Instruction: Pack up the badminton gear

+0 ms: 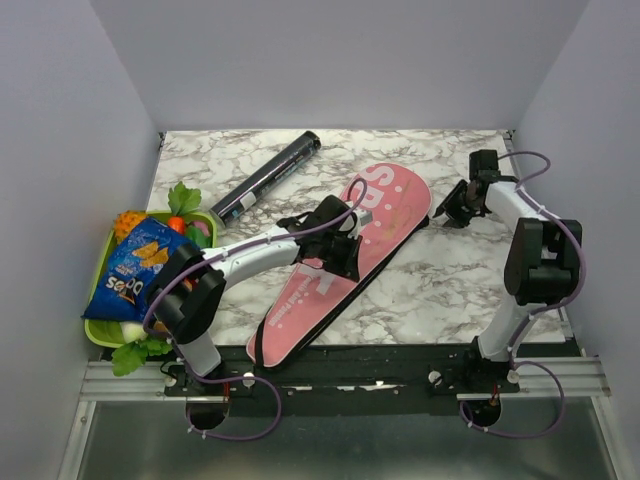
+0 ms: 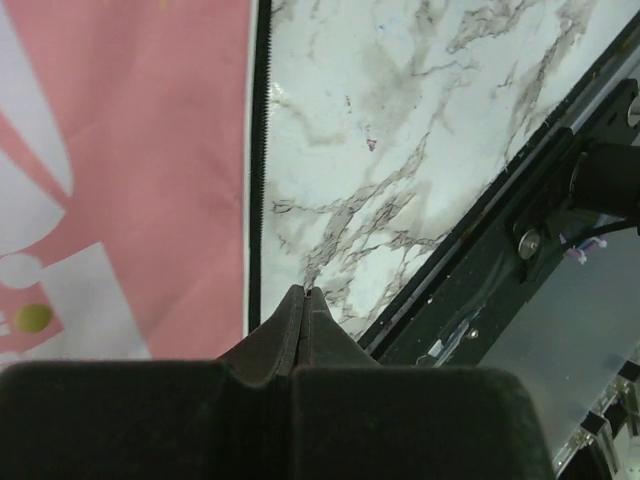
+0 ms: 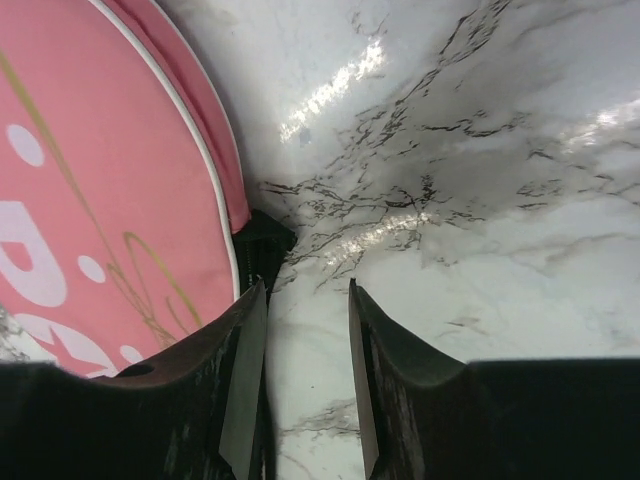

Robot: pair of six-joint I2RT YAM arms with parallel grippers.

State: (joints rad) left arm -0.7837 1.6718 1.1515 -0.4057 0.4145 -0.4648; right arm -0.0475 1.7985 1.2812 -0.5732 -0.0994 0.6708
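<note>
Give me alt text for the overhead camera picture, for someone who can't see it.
A pink racket-shaped bag lies diagonally on a marble table, with the left pincer over its middle and the right pincer at its far end. A black tube lies behind it; a green tray holding a blue snack packet sits far left.

Pink bag [image 1: 382, 232] lay diagonal on marble table [image 1: 450, 290], wide end far-right. Left gripper [image 1: 343, 268] sat over bag's middle. Right gripper [image 1: 447, 212] was just beside bag's wide end, on its right. Black tube [image 1: 268, 176] lay beyond bag's left side, apart from it. Green tray [image 1: 100, 331], blue snack packet [image 1: 135, 270] on top, sat well left of bag
</note>
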